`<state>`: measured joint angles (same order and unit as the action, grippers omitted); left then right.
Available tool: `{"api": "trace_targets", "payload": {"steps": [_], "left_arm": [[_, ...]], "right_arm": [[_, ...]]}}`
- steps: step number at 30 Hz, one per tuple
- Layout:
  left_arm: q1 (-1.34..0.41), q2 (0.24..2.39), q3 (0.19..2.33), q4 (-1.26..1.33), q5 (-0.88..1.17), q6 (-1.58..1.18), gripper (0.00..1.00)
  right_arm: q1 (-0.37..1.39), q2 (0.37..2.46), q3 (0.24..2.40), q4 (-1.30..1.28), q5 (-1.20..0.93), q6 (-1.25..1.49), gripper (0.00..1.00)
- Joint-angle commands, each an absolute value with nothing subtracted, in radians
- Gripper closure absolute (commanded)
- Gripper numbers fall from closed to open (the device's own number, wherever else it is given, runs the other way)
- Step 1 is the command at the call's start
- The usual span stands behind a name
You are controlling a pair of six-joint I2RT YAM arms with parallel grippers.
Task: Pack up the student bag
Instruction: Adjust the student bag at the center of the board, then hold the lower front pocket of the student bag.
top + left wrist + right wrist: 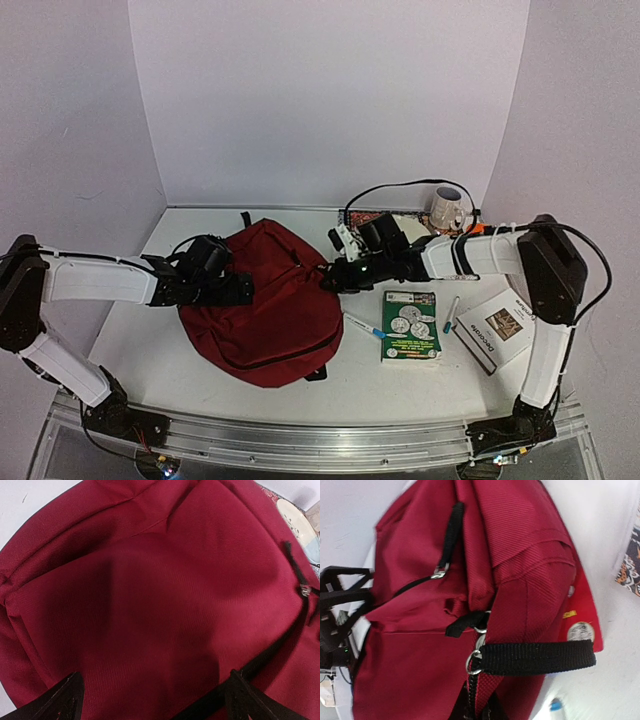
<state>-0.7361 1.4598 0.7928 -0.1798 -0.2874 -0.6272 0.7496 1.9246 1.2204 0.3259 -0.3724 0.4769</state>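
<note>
bag (262,300) lies flat and slumped on table (190,375). all places below are rel. to bag.

handling: soft fabric, no frame, and it looks empty, so prob light. i'd expect it to fold and drag rather than lift as one piece, and the cloth will bunch under a pinch. broad red panels give fingers little to bite on. better holds are the black bits: pull tab (471,687), webbing strap (535,657), top loop (245,217) at bag's far edge. one side prob needs pinning while the other works the zip, else the whole bag slides.

l gripper (155,702) is over bag's left half, fingers spread wide above the red panel, contact not clear. r gripper (330,278) is at bag's right edge, fingers pressed together, and looks to be pinching the cloth and zip edge just below the metal ring (474,661).

writing: round picture (580,630) and small yellow label (569,614) on a red book or card sticking out from under bag's right side, both too blurred to read. green book (411,325) near bag's right, cover print too small. white booklet (497,328) further right, title reads sth like "decorate", not sure. pen (365,327) just beside bag's right edge. mug (448,208) far-right of bag, patterned, no legible text.
</note>
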Motion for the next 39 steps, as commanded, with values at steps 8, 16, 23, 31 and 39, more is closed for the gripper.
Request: {"api": "trace_targets", "payload": {"steps": [8, 16, 23, 31, 39], "left_arm": [[-0.732, 1.499, 0.913, -0.138, -0.254, -0.566, 0.01], [-0.732, 1.5, 0.935, -0.133, -0.205, -0.529, 0.01], [-0.732, 1.448, 0.916, -0.135, -0.177, -0.518, 0.01], [-0.732, 1.389, 0.91, -0.153, -0.144, -0.505, 0.01], [-0.739, 1.412, 0.95, -0.153, -0.042, -0.511, 0.01]], "right_arm": [[0.899, 1.657, 1.031, 0.365, -0.215, 0.605, 1.0], [0.955, 1.63, 0.907, 0.429, -0.161, 0.701, 0.78], [0.906, 1.595, 1.0, 0.274, -0.097, 0.518, 0.49], [0.783, 1.662, 1.058, 0.245, -0.168, 0.447, 0.31], [0.743, 1.852, 1.2, 0.247, -0.254, 0.384, 0.14]]}}
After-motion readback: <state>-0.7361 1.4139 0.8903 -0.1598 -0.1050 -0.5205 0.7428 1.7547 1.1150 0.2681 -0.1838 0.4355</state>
